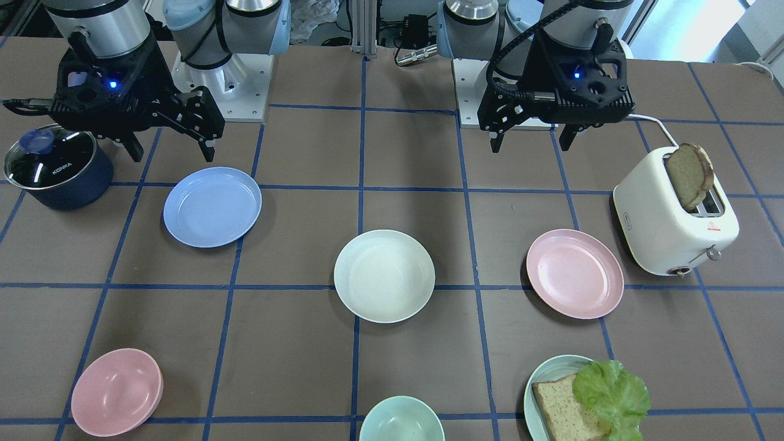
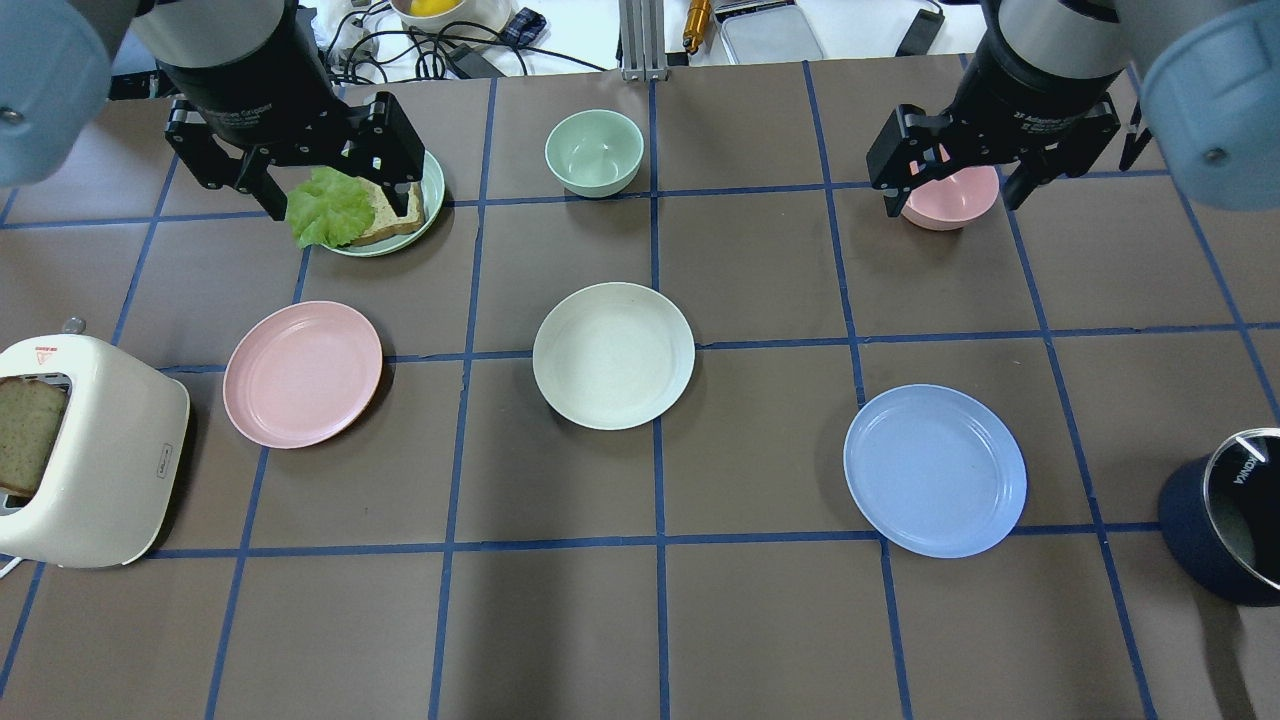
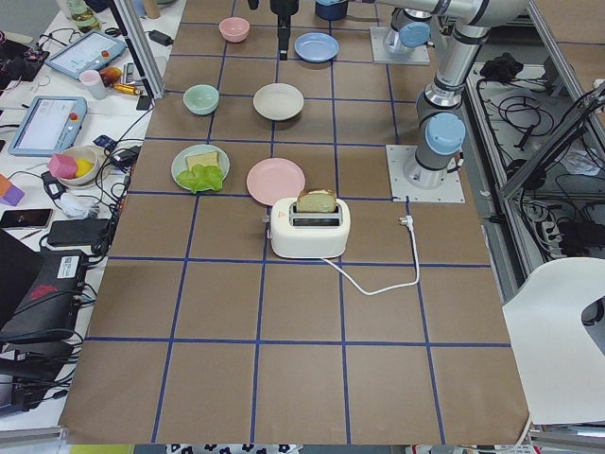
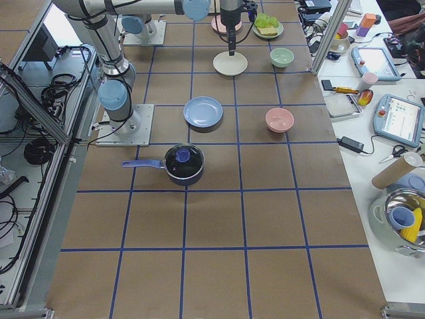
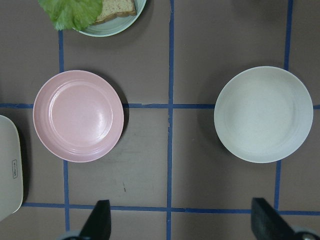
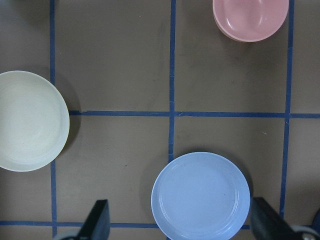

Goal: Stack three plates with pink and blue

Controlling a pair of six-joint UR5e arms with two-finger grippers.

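**Q:** ok so what's seen on the left side?

**A:** The left gripper is held up off the table, jaws spread wide, nothing gripped. At the far left edge a white toaster is parked, with a bread slice sticking out of it. Just right of that, the pink plate is laid flat on its own.

**Q:** and the middle, then the right?

**A:** The cream plate is set pretty much dead centre, well apart from the other two. Further right, and a bit nearer the robot, the blue plate is found, also lying singly. The right gripper is hung above that half, fingers just as wide apart and empty too. A dark lidded pot is tucked at the right edge.
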